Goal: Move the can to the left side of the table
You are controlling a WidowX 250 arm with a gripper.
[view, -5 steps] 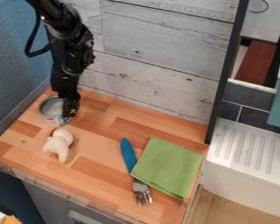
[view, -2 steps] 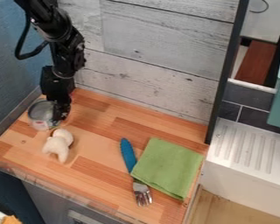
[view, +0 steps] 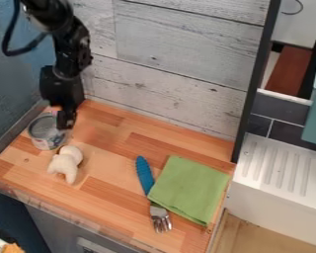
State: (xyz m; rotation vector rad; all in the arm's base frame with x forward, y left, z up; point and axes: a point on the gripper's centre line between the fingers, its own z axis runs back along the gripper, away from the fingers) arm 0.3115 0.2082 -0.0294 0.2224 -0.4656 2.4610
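At the camera's left, the open tin can (view: 42, 141) is by the left edge of the table (view: 108, 141), its mouth facing up; that spot already suits the task, so what remains is probably only to set it down or leave it there. The gripper (view: 65, 124) hangs at the can's right rim, a placing that would suit taking the can by one side of its wall, or letting it go. Just in front of the can lies the small white toy animal (view: 65, 163), near enough that a forward slip of the can could knock it. Well to the right of the can are the blue-handled fork (view: 144, 174) and, beyond it, the folded green cloth (view: 193, 190); they have no part in this job, and their distance leaves the can's end of the table to the arm. As for what is hard to make out: the can's base is too unclear to say whether it rests on the wood or is held slightly above it. Part of its right rim is hidden behind the gripper, and I cannot tell how wide the gripper is open, or whether it has hold of the can or merely stands against it. Farther right of the can, a corner of the cloth meets the fork's neck and seems to cover a little of it.
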